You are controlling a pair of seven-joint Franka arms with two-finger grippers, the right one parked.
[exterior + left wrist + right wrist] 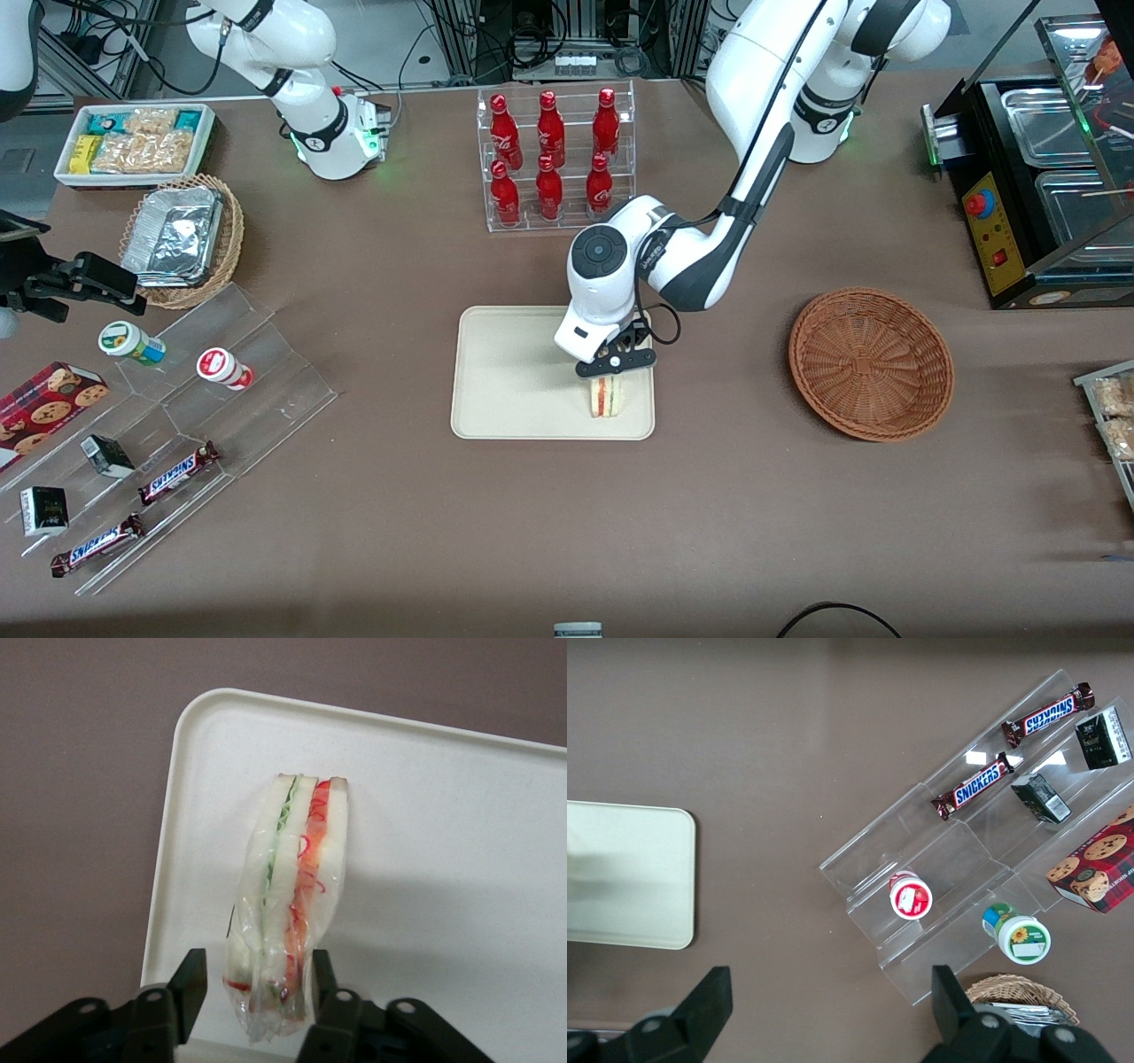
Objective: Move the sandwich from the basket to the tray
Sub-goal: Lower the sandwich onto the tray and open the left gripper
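Sandwich [288,904] stands on its edge on the tray [505,372], close to the corner nearest the front camera at the working arm's end, wrapped in clear film with the green and red filling showing along the cut face. In the left wrist view the end effector [252,988] straddles its end: one finger [188,985] stands a little clear of the white bread, the other [321,979] lies against or just beside the film (actual contact cannot be settled from this view). So the fingers are apart and not clamping, and the wedge appears to bear its own weight on the tray.

The step in hand looks like the release and withdrawal. To do it well, the fingers should spread enough that neither drags on the loose film, and the end effector should rise straight up; any sideways drift could tip the narrow, upright wedge or nudge it over the low rim just beside it.

Farther toward the working arm's end of the bench [726,514], the basket [871,363] sits with nothing in it. Farther again from the camera, a clear rack of red bottles [554,159] stands above the tray, well apart from the work.
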